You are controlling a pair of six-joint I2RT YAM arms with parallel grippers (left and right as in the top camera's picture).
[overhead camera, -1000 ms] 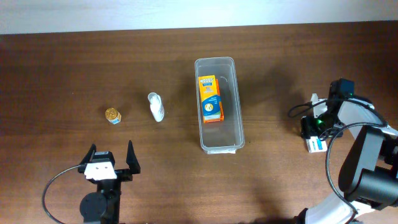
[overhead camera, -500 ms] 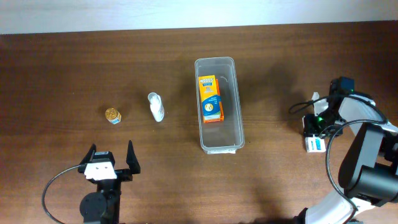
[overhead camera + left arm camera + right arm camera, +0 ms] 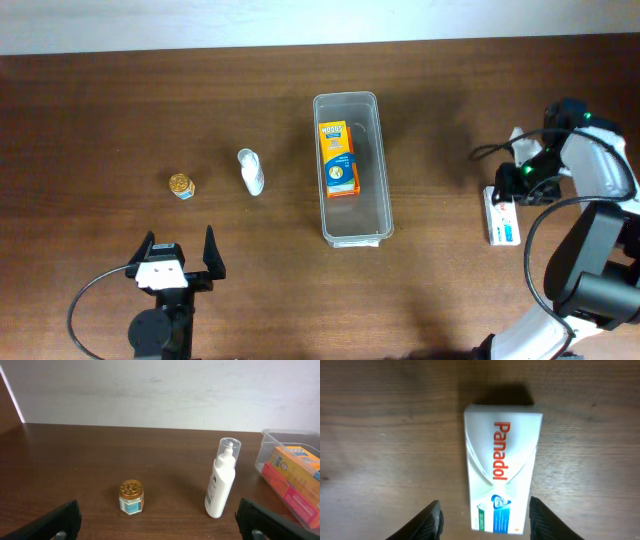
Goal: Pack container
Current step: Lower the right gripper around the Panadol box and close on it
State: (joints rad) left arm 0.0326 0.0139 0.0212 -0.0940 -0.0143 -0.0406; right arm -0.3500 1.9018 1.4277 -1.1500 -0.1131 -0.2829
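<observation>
A dark brown wooden table fills the views, with a pale wall along the top edge. The container (image 3: 377, 215), a clear narrow bin, sits at the centre of the overhead view. An orange carton (image 3: 340, 160) lies flat along the left side of its middle. The lower end and a strip down the right side are bare.

At the far right of the overhead view lies a white Panadol box (image 3: 502, 467), flat on the wood and well apart from the bin. The right gripper (image 3: 486, 520) is over it. Its fingers (image 3: 431, 521) are spread wider than the box and stand either side of its lower end in the wrist view. Whether they touch the cardboard cannot be told.

The step in hand looks like picking up this box. To do it well, the fingers should move up the frame toward the middle of the box's length, so that it does not droop from one end. They should stay square to the long edges, come low, then close gently, since thin cardboard crushes. The bare right side of the bin is probably the easiest place to set it.

At lower left the left gripper (image 3: 180, 245) waits with fingers wide and nothing between them. It faces a gold-lidded jar (image 3: 131, 496) and a white pump bottle (image 3: 221, 480), both left of the bin and not yet packed.
</observation>
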